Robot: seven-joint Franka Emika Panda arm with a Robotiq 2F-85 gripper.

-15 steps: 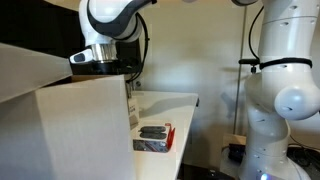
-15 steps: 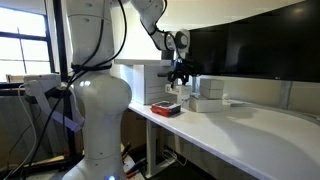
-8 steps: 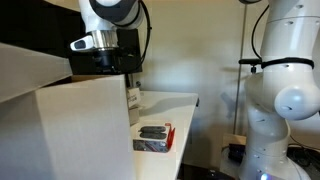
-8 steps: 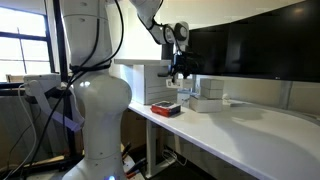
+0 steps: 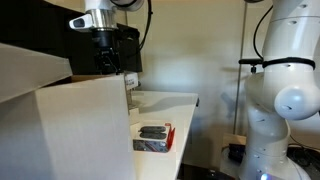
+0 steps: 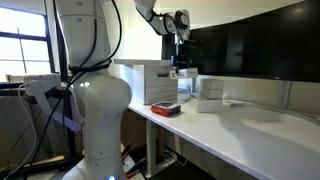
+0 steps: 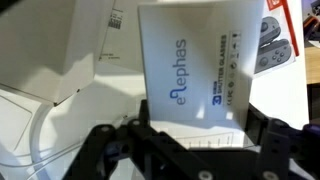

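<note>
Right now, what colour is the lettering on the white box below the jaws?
Mostly grey with some blue, printed on the white cardboard box; the wrist view shows it best.

Box (image 7: 195, 65): smooth cardbd, printed. Claw (image 7: 190, 148): matt blk plastic. Table (image 6: 262, 126): smooth, semi-gloss.

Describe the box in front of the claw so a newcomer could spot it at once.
Start at the white table, by the big cardboard box. Held in the claw above the table is a flat white box. It alone carries grey and blue "elephas" lettering.
</note>
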